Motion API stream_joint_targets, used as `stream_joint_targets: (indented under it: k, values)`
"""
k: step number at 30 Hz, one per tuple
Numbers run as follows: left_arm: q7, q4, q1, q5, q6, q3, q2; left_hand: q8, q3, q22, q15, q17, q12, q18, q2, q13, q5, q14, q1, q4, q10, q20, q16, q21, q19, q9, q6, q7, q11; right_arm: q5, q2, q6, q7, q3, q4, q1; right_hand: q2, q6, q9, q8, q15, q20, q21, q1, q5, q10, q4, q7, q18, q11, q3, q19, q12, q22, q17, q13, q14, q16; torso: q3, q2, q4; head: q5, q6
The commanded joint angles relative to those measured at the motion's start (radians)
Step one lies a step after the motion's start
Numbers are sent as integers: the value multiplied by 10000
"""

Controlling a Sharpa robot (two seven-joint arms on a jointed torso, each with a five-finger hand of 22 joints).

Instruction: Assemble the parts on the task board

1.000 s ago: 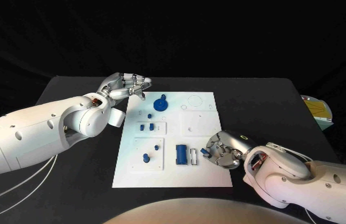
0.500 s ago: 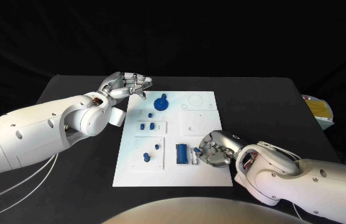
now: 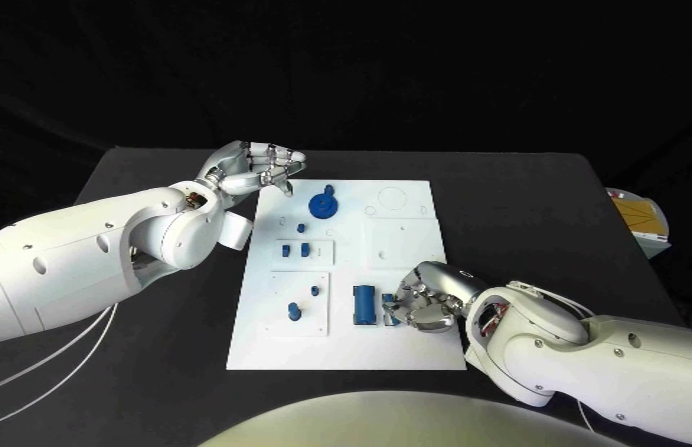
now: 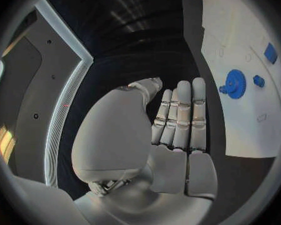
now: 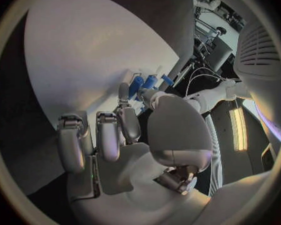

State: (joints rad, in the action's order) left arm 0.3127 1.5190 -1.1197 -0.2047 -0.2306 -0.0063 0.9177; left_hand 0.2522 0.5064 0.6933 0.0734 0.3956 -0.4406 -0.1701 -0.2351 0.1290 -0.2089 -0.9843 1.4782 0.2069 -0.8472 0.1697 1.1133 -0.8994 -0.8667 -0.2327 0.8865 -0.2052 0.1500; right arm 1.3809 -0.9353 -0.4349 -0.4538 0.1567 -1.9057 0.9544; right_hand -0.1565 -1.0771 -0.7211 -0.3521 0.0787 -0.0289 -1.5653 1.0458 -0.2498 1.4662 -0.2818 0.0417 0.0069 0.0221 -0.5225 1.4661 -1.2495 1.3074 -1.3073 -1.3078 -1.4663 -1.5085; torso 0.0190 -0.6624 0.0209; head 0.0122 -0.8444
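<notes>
**A:** Where is the task board (image 3: 346, 267)?

**B:** It lies flat in the middle of the black worktop (image 3: 534, 207). It is a long white plate, and small blue parts sit on it.

**A:** Which parts can you see?

**B:** A round blue gear (image 3: 326, 205) sits near the far end of the board. In the left wrist view it has teeth all round it (image 4: 234, 83). Two small blue pegs (image 3: 296, 251) sit side by side on a raised square in the middle. A blue knob (image 3: 293, 313) sits near the close end, on the left. A long blue block (image 3: 365, 304) lies next to it, toward the right hand.

**A:** What is the right hand (image 3: 427, 299) doing?

**B:** It is over the close right part of the board, just beside the long blue block. Its fingers (image 5: 129, 120) curl down at the board. A small blue bit (image 3: 389, 306) is right at the fingertips. I cannot tell if the hand holds it or only touches it.

**A:** And the left hand (image 3: 254, 170)?

**B:** It is up at the far left corner of the board, near the gear but apart from it. Its fingers (image 4: 181, 112) lie straight and close together, and it holds nothing.
</notes>
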Motion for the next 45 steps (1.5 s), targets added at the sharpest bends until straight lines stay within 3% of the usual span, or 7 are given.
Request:
stream_joint_targets:
  k: [1,9,13,21,38,45]
  values:
    - [67,31,-5,43,75,8,-4,48,-16,-8,29,-9,-54,-133,61,12,-41,65,39,-12,87,19,17,68,42,-14,-86,-15,6,5,32,219,-4,2,2,-14,-58,5,15,43,87,66,-55,-15,29,87,4,56,-69,40,55,1047,-46,2634,-1175,-816,-768,-65,-4,5,5,11,-5]
    - [60,30,-5,43,74,8,-1,50,-16,-7,31,-10,-63,-132,60,12,-41,70,38,-10,98,20,20,69,44,-14,-91,-19,9,24,60,208,-28,2,27,-15,-58,-2,33,53,88,68,-55,-92,18,84,-74,58,-69,39,248,1047,-34,2634,-1170,-817,-766,-62,0,10,7,21,-5]
    - [55,31,-5,43,74,8,-2,50,-16,-7,31,-10,-63,-132,60,12,-41,70,38,-10,98,20,20,69,44,-14,-91,-19,9,49,66,203,-63,2,52,-15,-36,-17,76,81,86,69,-55,-392,-152,76,-100,59,-69,38,713,1047,-11,2634,-1167,-819,-764,-59,1,10,1,18,4]
    - [47,32,-5,43,65,8,6,47,-20,-6,34,-11,-68,-131,55,11,-39,74,32,-7,112,22,23,71,46,-12,-102,-23,13,105,53,171,-70,2,54,-15,124,-32,141,111,103,80,-55,-917,847,66,-120,28,-69,58,1535,1047,35,2634,-1149,-821,-761,-48,0,8,1,4,15]
    - [34,27,-5,43,46,8,41,39,-26,-6,40,-13,-86,-130,48,10,-39,81,21,1,137,26,30,76,50,-7,-130,-34,19,26,-578,406,376,3,-465,-16,-32,-27,154,109,108,85,-55,-635,1045,79,-85,21,-69,66,1776,1047,11,2634,-1203,-845,-772,-68,-8,12,31,58,27]
    - [30,21,-5,43,49,7,27,33,-28,-6,41,-13,-90,-130,45,10,-39,83,20,2,143,27,32,77,51,-4,-143,-37,21,-1,-634,592,408,4,-524,-21,-88,-33,157,104,110,86,-55,-538,1086,86,-81,17,-69,68,1848,1047,-2,2634,-1215,-855,-775,-73,-9,9,4,44,27]
